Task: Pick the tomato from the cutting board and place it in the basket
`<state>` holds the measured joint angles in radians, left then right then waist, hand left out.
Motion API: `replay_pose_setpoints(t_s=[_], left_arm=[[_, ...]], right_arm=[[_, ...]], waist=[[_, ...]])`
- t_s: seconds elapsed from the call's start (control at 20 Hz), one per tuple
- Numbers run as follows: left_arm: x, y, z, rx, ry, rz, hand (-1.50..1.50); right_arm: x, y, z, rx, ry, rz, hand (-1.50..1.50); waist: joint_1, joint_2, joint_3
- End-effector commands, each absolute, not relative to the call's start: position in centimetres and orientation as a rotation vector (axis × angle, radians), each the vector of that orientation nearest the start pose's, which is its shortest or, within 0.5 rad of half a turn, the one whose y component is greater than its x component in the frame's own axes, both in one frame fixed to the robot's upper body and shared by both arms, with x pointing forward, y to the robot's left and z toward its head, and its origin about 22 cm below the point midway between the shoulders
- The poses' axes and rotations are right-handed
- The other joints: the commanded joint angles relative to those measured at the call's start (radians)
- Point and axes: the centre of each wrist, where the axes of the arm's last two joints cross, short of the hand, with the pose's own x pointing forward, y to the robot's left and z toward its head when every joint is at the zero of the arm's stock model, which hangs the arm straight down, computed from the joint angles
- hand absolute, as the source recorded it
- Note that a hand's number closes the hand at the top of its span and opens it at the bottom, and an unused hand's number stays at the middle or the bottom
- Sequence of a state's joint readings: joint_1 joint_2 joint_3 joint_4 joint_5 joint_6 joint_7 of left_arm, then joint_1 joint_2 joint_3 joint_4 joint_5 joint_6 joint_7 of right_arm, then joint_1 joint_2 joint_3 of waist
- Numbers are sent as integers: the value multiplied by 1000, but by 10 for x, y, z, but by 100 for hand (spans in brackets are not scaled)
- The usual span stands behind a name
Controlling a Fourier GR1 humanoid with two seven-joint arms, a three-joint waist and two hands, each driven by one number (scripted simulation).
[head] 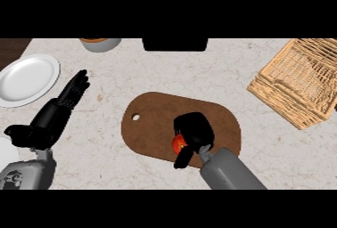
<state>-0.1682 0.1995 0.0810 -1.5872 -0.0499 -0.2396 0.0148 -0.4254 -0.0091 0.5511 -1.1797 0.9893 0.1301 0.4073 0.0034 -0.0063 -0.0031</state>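
Here, tomato (178,143) on the cutting board (154,120), under the right robot hand (194,131), fingers curled round it.

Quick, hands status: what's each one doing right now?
Left hand: open, fingers straight, holding nothing, resting beside the plate.
Right hand: curled round the tomato on the cutting board.

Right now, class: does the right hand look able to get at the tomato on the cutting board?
Probably yes: the right hand is already over the tomato on the cutting board, fingers curling round it, with nothing between them.
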Motion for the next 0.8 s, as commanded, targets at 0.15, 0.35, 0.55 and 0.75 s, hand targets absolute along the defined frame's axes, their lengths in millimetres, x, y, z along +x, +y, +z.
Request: replay_pose_setpoints(t_s=[0.15, 0.35, 0.55, 0.75], left_arm=[[282, 268, 65, 49, -1710, -401, 0], [286, 258, 53, 40, -1697, -390, 0], [277, 272, 59, 29, -1696, -395, 0], [283, 274, 60, 49, -1697, -398, 0]], right_arm=[[347, -115, 17, -998, -906, 857, 150], [359, -113, 16, -999, -1004, 681, 150], [365, -95, 66, -921, -1192, 463, 150], [357, -80, 101, -914, -1455, 275, 150]], waist=[[6, 15, 4], [13, 14, 4], [20, 6, 4], [6, 3, 3]])
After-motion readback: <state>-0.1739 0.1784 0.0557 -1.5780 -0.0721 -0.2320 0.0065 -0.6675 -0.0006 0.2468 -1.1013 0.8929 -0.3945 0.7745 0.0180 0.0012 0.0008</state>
